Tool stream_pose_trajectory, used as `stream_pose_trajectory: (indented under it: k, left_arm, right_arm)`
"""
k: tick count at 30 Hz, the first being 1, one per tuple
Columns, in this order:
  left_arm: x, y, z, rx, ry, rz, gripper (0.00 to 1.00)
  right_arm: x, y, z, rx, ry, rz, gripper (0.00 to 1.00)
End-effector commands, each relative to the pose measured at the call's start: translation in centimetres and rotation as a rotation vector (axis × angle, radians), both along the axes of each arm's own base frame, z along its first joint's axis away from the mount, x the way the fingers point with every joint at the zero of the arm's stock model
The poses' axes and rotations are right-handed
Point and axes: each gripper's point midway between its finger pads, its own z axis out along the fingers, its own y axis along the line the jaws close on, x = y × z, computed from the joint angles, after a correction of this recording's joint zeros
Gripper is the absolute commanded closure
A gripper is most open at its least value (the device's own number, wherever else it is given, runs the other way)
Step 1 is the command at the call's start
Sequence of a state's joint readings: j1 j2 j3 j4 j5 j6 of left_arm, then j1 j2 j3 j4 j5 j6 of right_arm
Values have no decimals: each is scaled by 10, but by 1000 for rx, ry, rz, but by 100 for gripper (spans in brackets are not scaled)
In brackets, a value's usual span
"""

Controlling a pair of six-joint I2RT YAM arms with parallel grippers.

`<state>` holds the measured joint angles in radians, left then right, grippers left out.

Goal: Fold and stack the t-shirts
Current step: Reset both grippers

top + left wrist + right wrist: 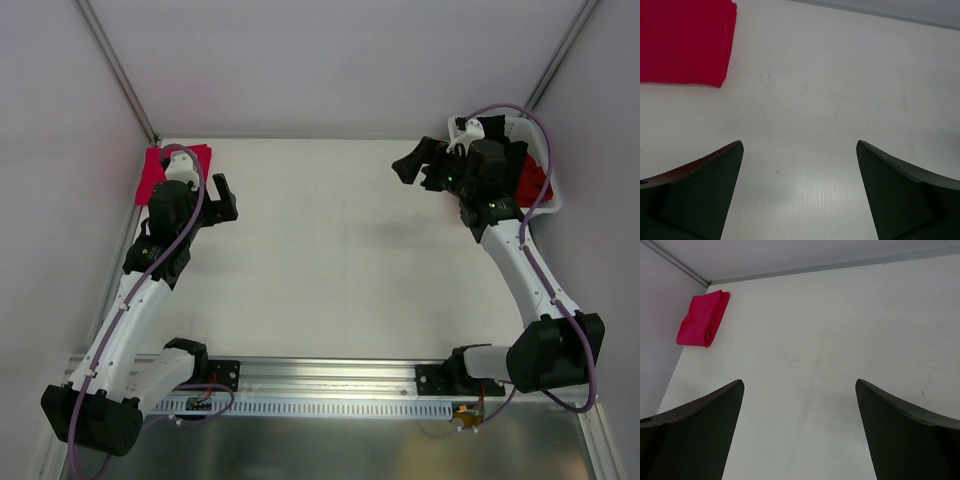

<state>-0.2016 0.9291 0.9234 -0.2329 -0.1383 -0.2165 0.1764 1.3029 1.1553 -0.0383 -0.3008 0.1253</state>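
Found the left gripper (800,145) spread wide over bare tabletop, clamping nothing, near the folded crimson-pink t-shirt (682,40) at the upper left of the frame. Judged that shirt parked in the corner to begin the stack and keep the middle free for folding. Found the right gripper (800,382) likewise gaping and empty, at the upper right of the overhead view near the white plastic basket (548,195), probably poised to fetch the orange-red t-shirt (530,182) bunched inside. Noted soft matte cloth, squared in outline with rounded fold edges, against a smooth, faintly scuffed white table (330,250). Noted dark, hard, tapered fingers (700,195).
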Motion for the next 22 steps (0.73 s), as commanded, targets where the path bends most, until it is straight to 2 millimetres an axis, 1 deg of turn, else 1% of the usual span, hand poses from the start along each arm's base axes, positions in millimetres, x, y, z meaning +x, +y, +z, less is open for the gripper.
stream_pose_trajectory:
  k: [1,8,17,22]
  left_arm:
    - [-2,2,17,11,-44,-8,1]
    - [-3,4,17,13,-47,-1,1]
    - [-6,4,9,12,-35,-2,1]
    - [-6,8,7,22,-32,20,1]
  right_arm:
    - [4,3,26,-1,-80,18,1]
    - [5,4,26,-7,-83,23,1]
    - [4,3,25,-17,-87,24,1]
    - [3,2,24,-17,-87,24,1]
